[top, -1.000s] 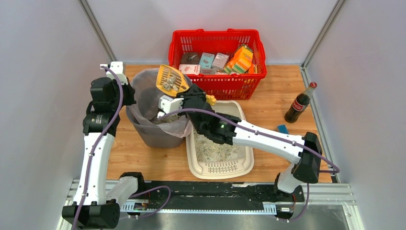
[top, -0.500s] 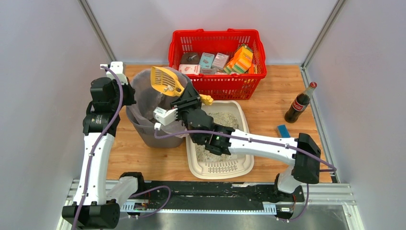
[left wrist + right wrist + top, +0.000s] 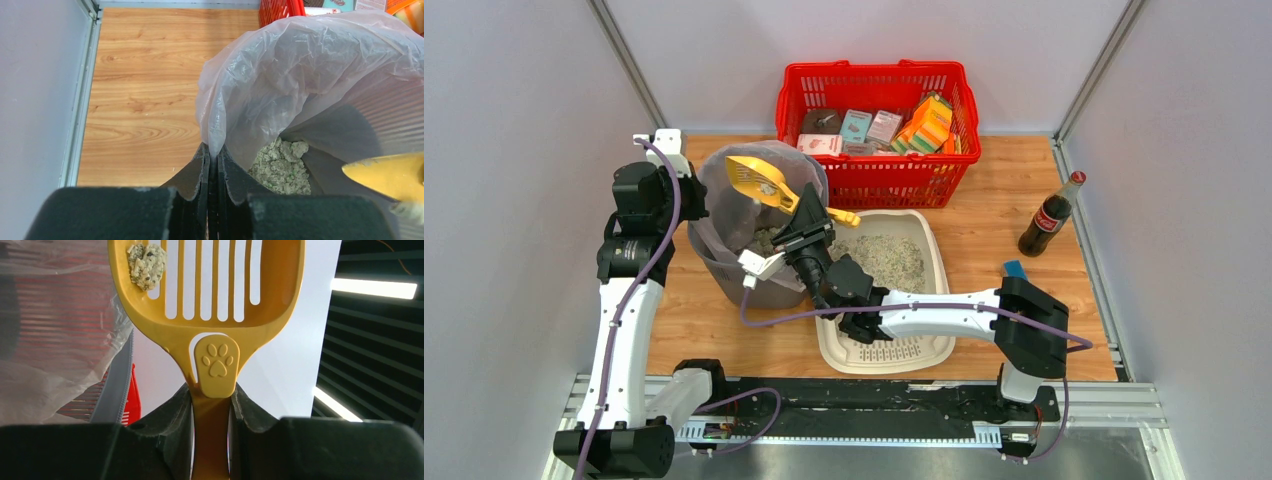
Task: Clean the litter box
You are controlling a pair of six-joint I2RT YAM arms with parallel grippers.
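Observation:
The cream litter box lies on the table in front of the right arm, with grey-white granules in it and its grate at the near end. My right gripper is shut on the handle of a yellow slotted scoop. The scoop is tipped on its side over the grey bin. One clump still sticks to the scoop. My left gripper is shut on the rim of the bin's clear bag. Litter clumps lie in the bag.
A red mesh basket with boxes stands behind the litter box, close to the bin. A cola bottle and a small blue object stand at the right. Grey walls close in on both sides.
My right arm has kept the scoop over the bin and rolled it onto its side. Most clumps have left the scoop. The left arm has not moved.

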